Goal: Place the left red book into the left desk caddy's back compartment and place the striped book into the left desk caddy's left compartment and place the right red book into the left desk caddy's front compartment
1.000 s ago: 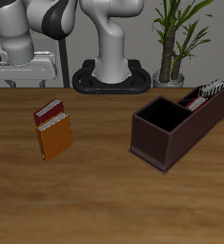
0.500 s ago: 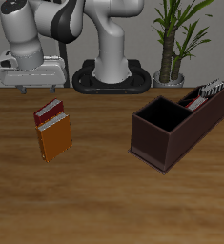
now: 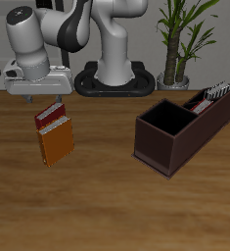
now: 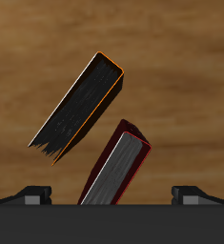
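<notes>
Tool (image 3: 34, 96) above right red book (image 3: 50, 117), apart

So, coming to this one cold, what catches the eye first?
The gripper hangs just above two books standing one behind the other on the wood: a small red book and an orange-brown book nearer the table's front edge. Across the table sits the long dark desk caddy, its big square section empty.

Front-high overview; close downward wrist view
</notes>
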